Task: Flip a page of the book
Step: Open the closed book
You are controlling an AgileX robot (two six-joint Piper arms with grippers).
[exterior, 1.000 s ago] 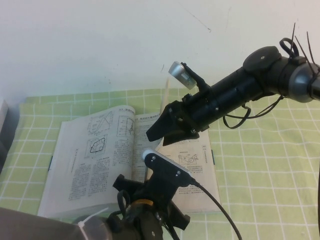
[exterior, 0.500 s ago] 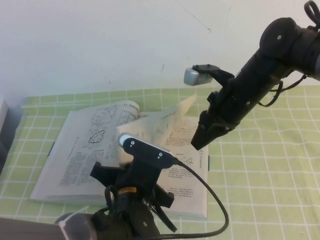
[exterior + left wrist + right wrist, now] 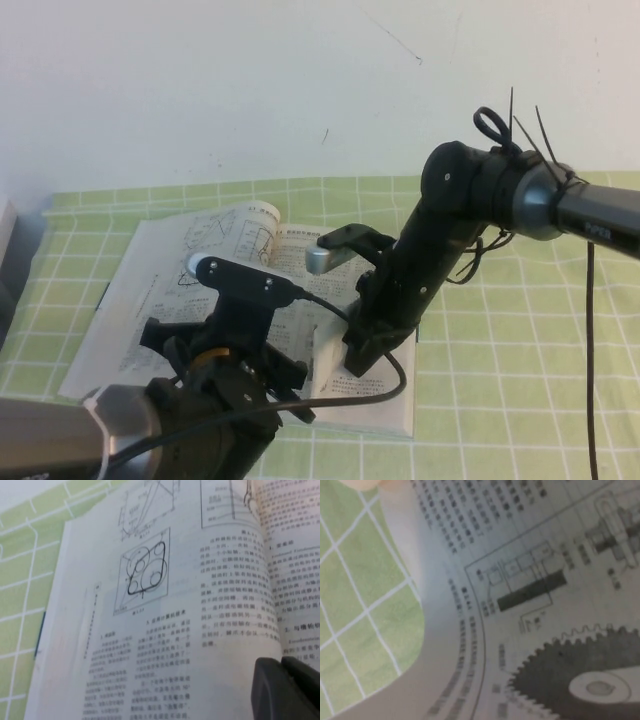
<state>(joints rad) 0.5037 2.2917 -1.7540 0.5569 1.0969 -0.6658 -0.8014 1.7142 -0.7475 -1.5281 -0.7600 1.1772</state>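
Near the desk's (image 3: 520, 330) near-left edge, left gripper (image 3: 165, 335): low over the book's left half; its wrist view shows a polygon-diagram leaf just beneath; cannot tell how wide it stands.
Mid-desk, book (image 3: 130, 300): lies open and flat on the green checked cloth (image 3: 500, 400).
Book's right half, page (image 3: 560, 645): the gear-drawing leaf, directly under the right gripper.
Toward the near edge, right gripper (image 3: 358, 362): tip down at the page; whether it touches or how wide it stands cannot be told.
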